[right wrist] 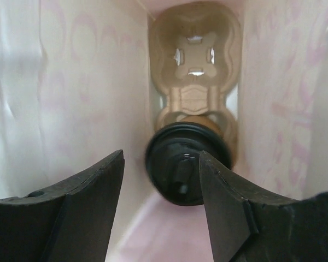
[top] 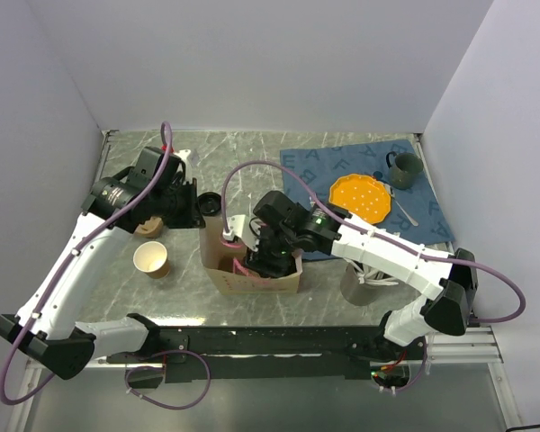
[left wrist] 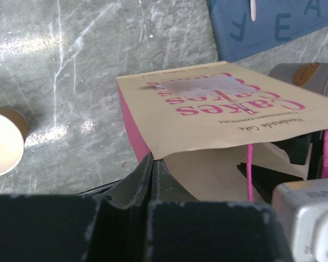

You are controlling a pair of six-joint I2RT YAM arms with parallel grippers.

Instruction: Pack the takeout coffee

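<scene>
The takeout coffee [right wrist: 187,164], a brown cup with a black lid, sits inside the paper bag [top: 252,270] in one pocket of a cardboard cup carrier [right wrist: 194,60]. My right gripper [right wrist: 161,164] is inside the bag, open, with its fingertips [right wrist: 98,180] just short of the lid and not touching it. In the top view the right gripper [top: 270,256] reaches into the bag's mouth and the coffee is hidden. My left gripper [left wrist: 151,159] is shut on the bag's rim at its left corner; in the top view it [top: 196,214] holds the bag's upper left edge.
An open brown cup with a cream inside [top: 151,259] stands left of the bag, and shows in the left wrist view [left wrist: 3,143]. A loose black lid [top: 210,202] lies behind the bag. A blue cloth [top: 360,180] holds an orange plate [top: 362,198], mug [top: 404,169] and spoon. A grey cylinder [top: 355,283] stands right of the bag.
</scene>
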